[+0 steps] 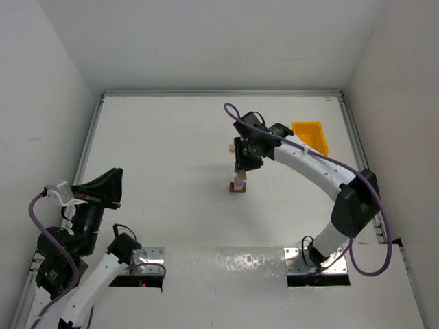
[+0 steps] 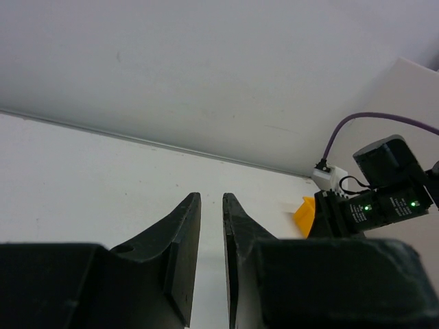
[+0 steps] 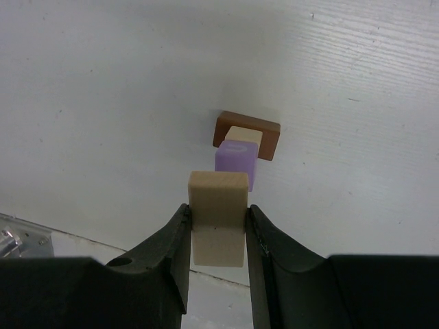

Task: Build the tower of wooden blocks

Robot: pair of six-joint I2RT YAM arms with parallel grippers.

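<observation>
From overhead, catches the right gripper point(image 1: 241, 166) just at 12 o'clock of the wood block tower point(image 1: 238, 186) on the white table point(image 1: 158, 151), with a yellow bin point(image 1: 310, 135) off at 2 o'clock and the left gripper point(image 1: 110, 188) well apart toward 9 o'clock. Through the left wrist, shows fingers narrowed to a slim slot, pinching nothing, the yellow bin peeking in at 3 o'clock. Through the right wrist, finds jaws clamped on a light tan block point(image 3: 218, 199), just at 6 o'clock of the tower: purple block point(image 3: 236, 163) over a tan piece point(image 3: 245, 133) on a dark brown block point(image 3: 269, 137).
</observation>
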